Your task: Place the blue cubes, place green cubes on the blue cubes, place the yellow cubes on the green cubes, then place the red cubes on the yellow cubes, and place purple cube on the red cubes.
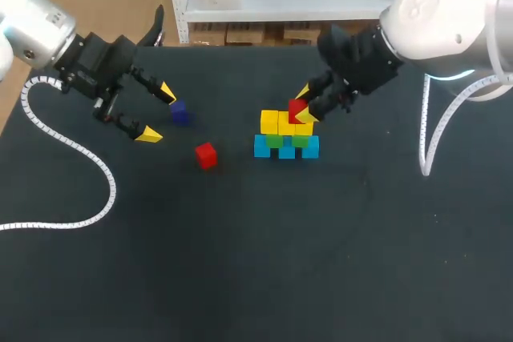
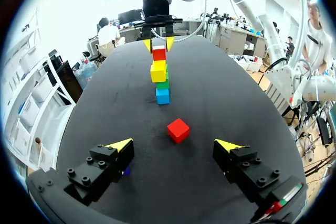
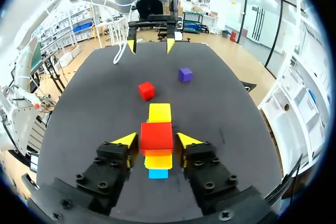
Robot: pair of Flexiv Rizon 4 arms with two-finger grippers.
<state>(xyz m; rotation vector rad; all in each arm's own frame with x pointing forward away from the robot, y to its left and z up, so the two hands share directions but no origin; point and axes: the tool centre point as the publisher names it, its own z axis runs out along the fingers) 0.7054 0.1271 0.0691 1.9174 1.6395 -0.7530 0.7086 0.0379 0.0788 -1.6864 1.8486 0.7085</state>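
Observation:
The stack stands mid-table: blue cubes (image 1: pixel 286 149) at the base, green cubes (image 1: pixel 287 140) on them, yellow cubes (image 1: pixel 279 122) above. A red cube (image 1: pixel 296 106) rests on the yellow layer's right part. My right gripper (image 1: pixel 304 104) straddles that red cube (image 3: pixel 156 136), its jaws a sliver clear of the cube's sides, so it is open. A second red cube (image 1: pixel 206 154) lies loose left of the stack. The purple cube (image 1: pixel 179 112) sits farther left. My left gripper (image 1: pixel 158 113) hangs wide open beside the purple cube, holding nothing.
Dark table mat (image 1: pixel 256 262) with broad bare room toward the front. My left arm's white cable (image 1: pixel 76 150) trails over the table's left part. My right arm's cable (image 1: pixel 429 138) hangs at the right.

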